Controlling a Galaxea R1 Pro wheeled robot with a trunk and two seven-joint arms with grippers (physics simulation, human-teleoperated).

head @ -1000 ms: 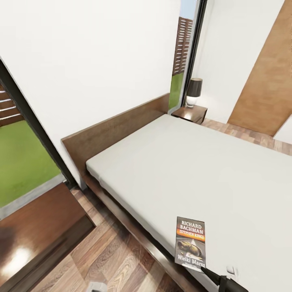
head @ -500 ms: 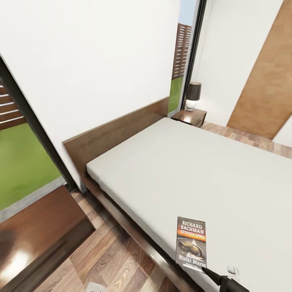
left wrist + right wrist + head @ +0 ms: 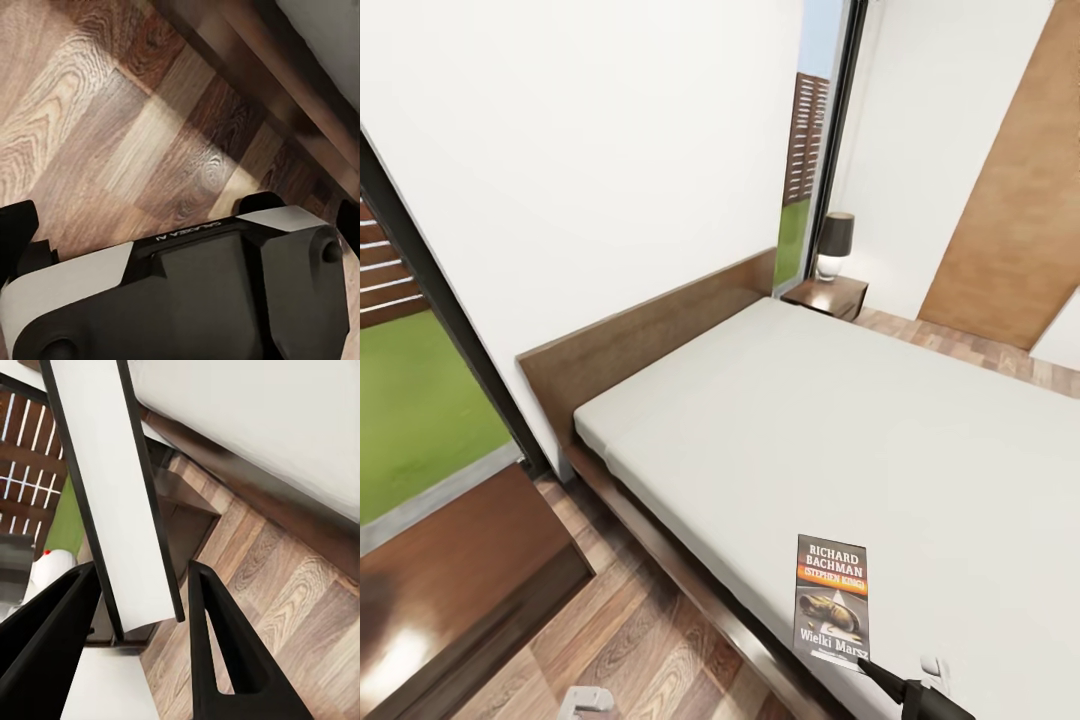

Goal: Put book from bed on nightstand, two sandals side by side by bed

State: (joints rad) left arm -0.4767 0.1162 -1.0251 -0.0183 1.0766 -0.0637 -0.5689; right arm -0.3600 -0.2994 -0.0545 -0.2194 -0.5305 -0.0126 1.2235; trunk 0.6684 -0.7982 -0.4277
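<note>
Gripping the book (image 3: 831, 600), the right end effector (image 3: 142, 652) hovers over the bed (image 3: 840, 420).

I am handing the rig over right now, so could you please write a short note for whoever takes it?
Right gripper: shut on the book, seen edge-on between its fingers; in the head view the book is level with the bed near its edge.
Left gripper: over the wood floor beside the bed frame; state unclear.
Nearest nightstand: has a lamp; far nightstand carries a lamp.
Left: book onto a nightstand, then both sandals.
</note>
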